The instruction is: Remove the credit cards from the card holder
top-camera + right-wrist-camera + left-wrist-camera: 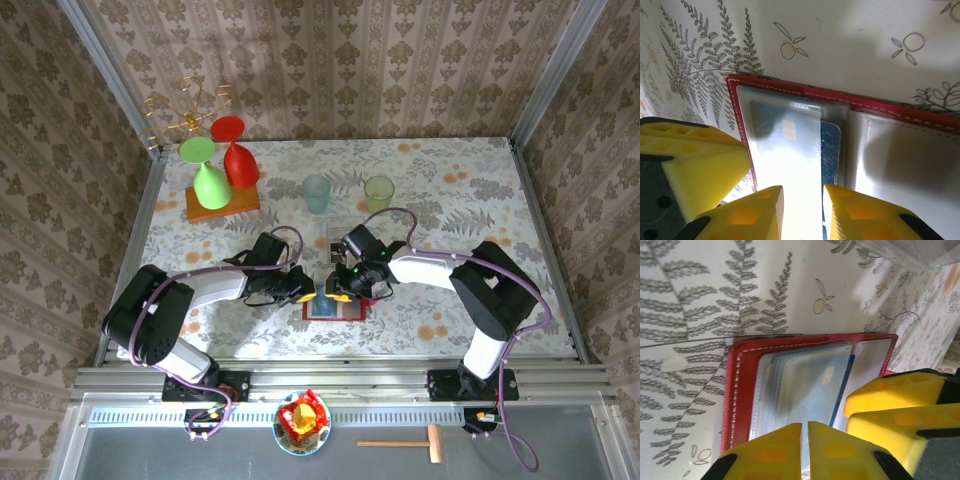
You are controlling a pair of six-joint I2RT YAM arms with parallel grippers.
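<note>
Cups point(316, 193) beyond card holder point(350, 312)

Both grippers crowded over the card holder point(740, 385): the left gripper point(805, 440) and the right gripper point(802, 200) sat just beside each other, with hardly a gap between them. Behind stood what seemed a clear box point(905, 250), then a blue cup point(316, 193) and a green cup point(379, 192). The board of upturned glasses point(225, 205) blocked the far left. The tablecloth point(480, 190) lay free at far right.
</note>
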